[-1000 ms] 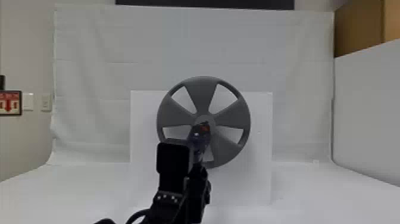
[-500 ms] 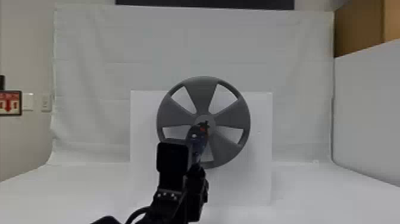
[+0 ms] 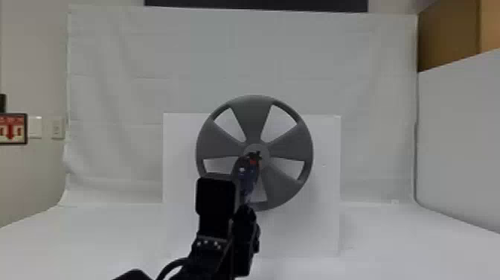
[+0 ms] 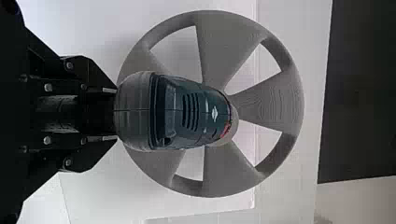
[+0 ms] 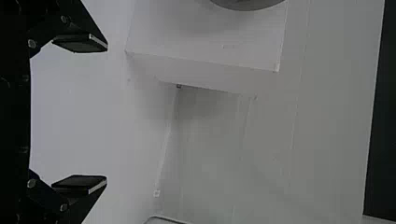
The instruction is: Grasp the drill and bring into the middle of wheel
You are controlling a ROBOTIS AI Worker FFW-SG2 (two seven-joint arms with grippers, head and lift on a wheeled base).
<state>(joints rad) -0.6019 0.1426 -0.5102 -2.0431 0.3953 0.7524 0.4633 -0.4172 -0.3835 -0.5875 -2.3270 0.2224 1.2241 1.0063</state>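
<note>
Some of the wheel (image 4: pixel 273 105) behind the drill (image 4: pixel 196 112)

Soft, diffuse light falls on the white box (image 3: pixel 327 231), where the wheel (image 3: pixel 253 115) casts a faint shadow toward the right edge. The right wrist view looks dimmer.

the grey wheel (image 3: pixel 253 121) is faced from well back by the head view, closer and behind the drill (image 4: pixel 201 112) by the left wrist view, partly by the right wrist view.
</note>
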